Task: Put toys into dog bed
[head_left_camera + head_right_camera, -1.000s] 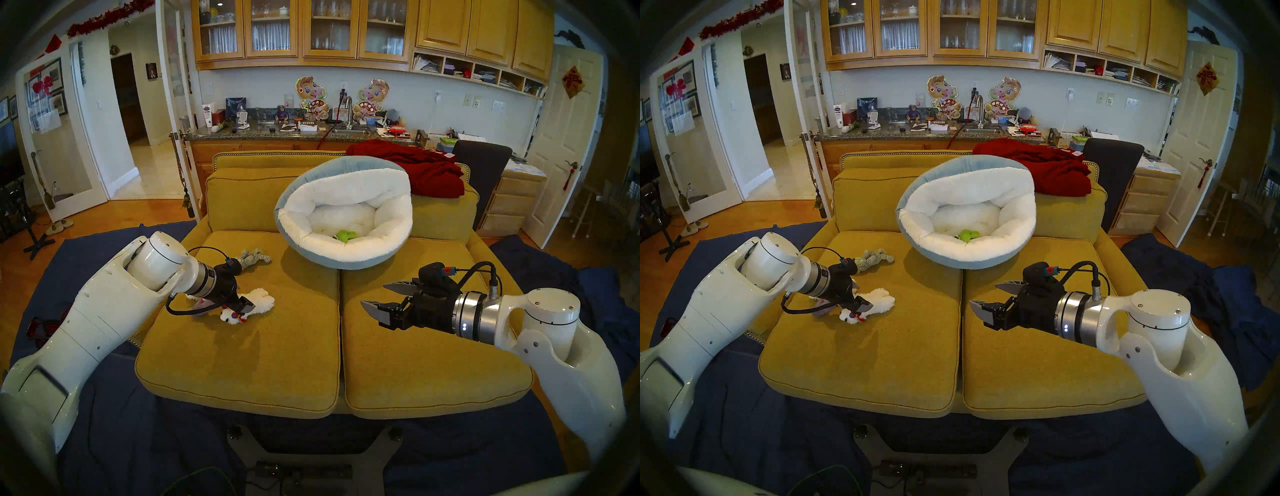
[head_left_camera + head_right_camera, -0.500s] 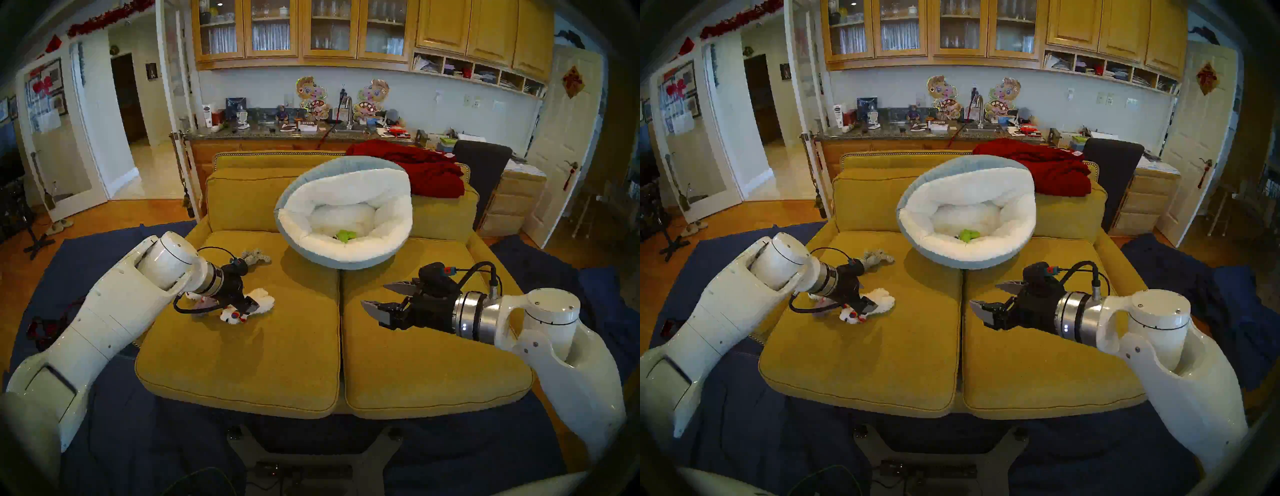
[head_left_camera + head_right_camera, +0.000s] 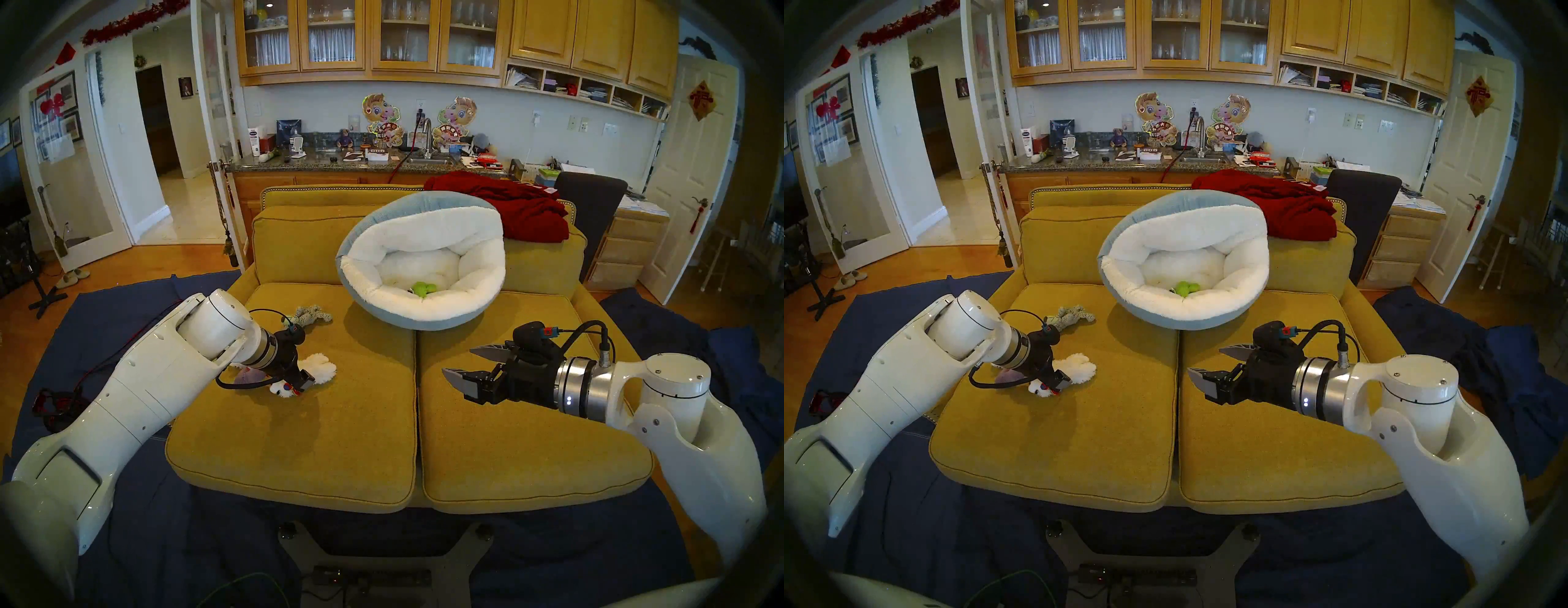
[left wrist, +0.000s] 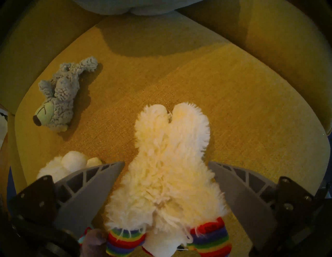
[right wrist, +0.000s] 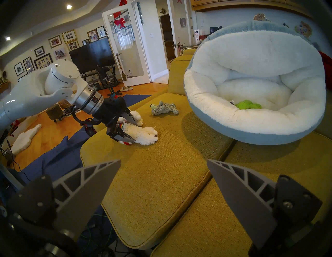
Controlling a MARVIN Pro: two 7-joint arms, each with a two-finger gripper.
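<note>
The pale blue dog bed (image 3: 424, 323) leans on the sofa back, with a green cactus toy (image 3: 425, 288) in its white fleece. On the left seat cushion a white llama with rainbow trim (image 4: 167, 179) lies between the fingers of my open left gripper (image 4: 166, 162), which straddles its body without squeezing. A white lamb (image 4: 71, 162) and a purple-grey plush (image 3: 248, 375) lie beside it, partly hidden by the wrist. A grey plush (image 3: 312, 315) lies farther back. My right gripper (image 3: 457, 361) hovers open and empty over the right cushion.
A dark red blanket (image 3: 522, 208) is draped over the sofa back behind the bed. The mustard seat cushions (image 3: 339, 446) meet at a seam in the middle. Dark blue cloth (image 3: 169, 552) covers the floor around the sofa.
My left arm has lowered its gripper slightly over the llama, uncovering the purple-grey plush behind the wrist. The right arm has not moved.
</note>
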